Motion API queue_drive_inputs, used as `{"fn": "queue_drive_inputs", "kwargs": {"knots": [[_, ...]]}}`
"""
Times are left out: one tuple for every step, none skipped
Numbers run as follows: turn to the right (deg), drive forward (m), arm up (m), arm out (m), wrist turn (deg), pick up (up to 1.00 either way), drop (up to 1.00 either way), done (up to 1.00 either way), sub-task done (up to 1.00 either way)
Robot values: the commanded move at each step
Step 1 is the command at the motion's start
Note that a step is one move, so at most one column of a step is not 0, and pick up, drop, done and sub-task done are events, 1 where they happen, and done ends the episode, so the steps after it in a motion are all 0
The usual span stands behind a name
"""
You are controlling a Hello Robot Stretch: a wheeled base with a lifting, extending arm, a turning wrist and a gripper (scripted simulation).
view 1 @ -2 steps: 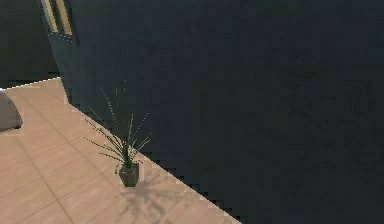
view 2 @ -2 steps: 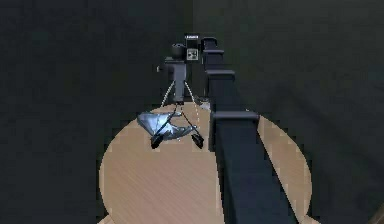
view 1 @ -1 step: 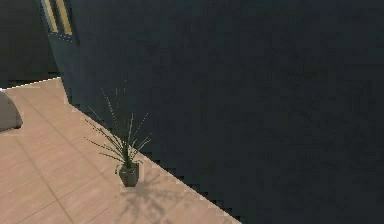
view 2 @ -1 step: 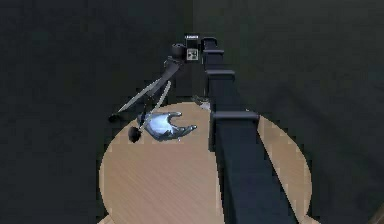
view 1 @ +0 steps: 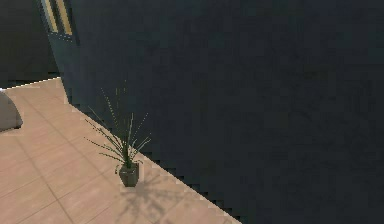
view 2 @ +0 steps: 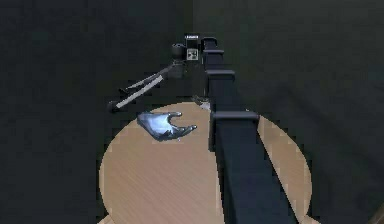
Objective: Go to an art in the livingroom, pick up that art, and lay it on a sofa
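Art (view 2: 167, 125) on round table (view 2: 150, 185), pincer (view 2: 122, 98) near, hold unclear

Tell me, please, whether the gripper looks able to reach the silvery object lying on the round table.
Probably yes: the arm reaches out across the round table, the gripper shows close to the silvery object, and nothing else stands between them.

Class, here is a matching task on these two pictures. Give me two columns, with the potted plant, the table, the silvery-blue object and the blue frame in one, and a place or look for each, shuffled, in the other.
Column one:
1. potted plant
2. table
3. silvery-blue object
4. blue frame

Column two:
A. lying on the table
B. standing on the tiled floor
C. high at the forward view's left, with yellow panes
D. round and light brown

Pairs: 1-B, 2-D, 3-A, 4-C
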Motion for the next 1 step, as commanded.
{"fn": "queue_drive_inputs", "kwargs": {"knots": [[0.0,0.00,0.00,0.00,45.0,0.00,0.00,0.00,0.00]]}}
